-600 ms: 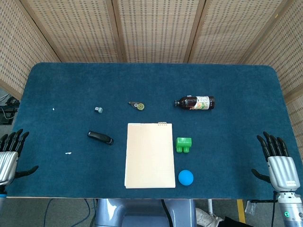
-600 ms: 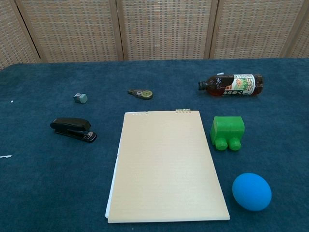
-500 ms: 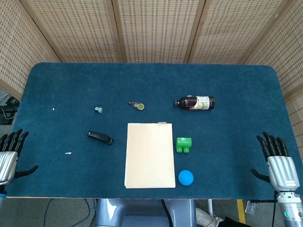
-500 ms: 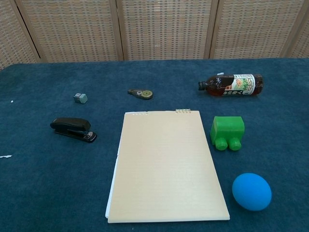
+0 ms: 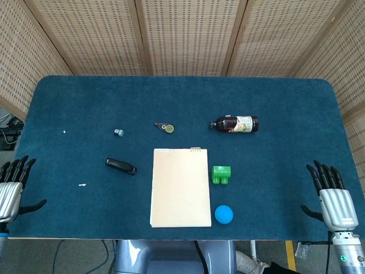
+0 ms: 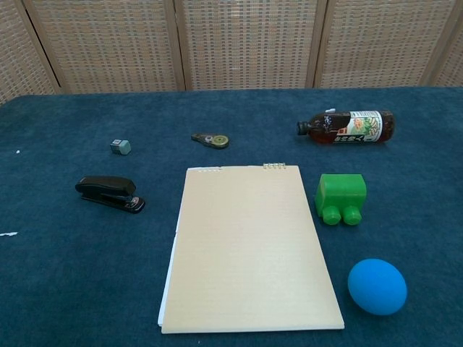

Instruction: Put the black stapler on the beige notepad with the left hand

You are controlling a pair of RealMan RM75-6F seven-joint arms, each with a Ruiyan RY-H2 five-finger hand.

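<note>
Behind the beige notepad (image 6: pixel 249 246), a green-and-white-labelled brown bottle (image 6: pixel 347 126), print unreadable

Stapler (image 5: pixel 121 166) left of notepad (image 5: pixel 180 187)

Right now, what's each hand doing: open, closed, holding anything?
Left hand: open, fingers apart, holding nothing, at the table's near left edge.
Right hand: open, fingers apart, holding nothing, at the near right edge.
</note>
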